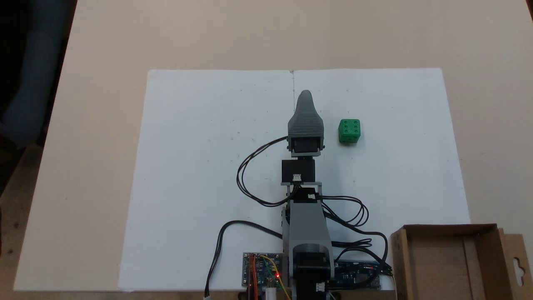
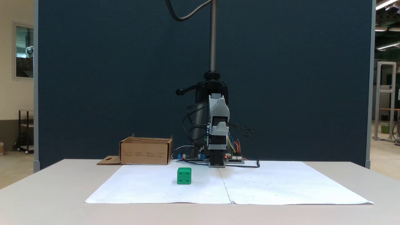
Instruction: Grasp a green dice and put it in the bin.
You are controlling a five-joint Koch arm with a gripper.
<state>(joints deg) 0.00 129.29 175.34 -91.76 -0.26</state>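
Currently listed: green dice (image 1: 349, 131), 1 piece, resting on the white paper sheet (image 1: 200, 166), to the right of the gripper (image 1: 305, 96) in the fixed view from above, apart from it. Top face shows 6 pips. Judged light, rigid, smooth plastic; likely slippery at the rounded edges, so best taken across 2 opposite flat faces, mid-height. Gripper: jaws stacked, partly spread. Bin (image 1: 441, 266): cardboard, near the arm's base, well apart from the dice.

No readable text — faint print on bin (image 2: 146, 153) illegible.
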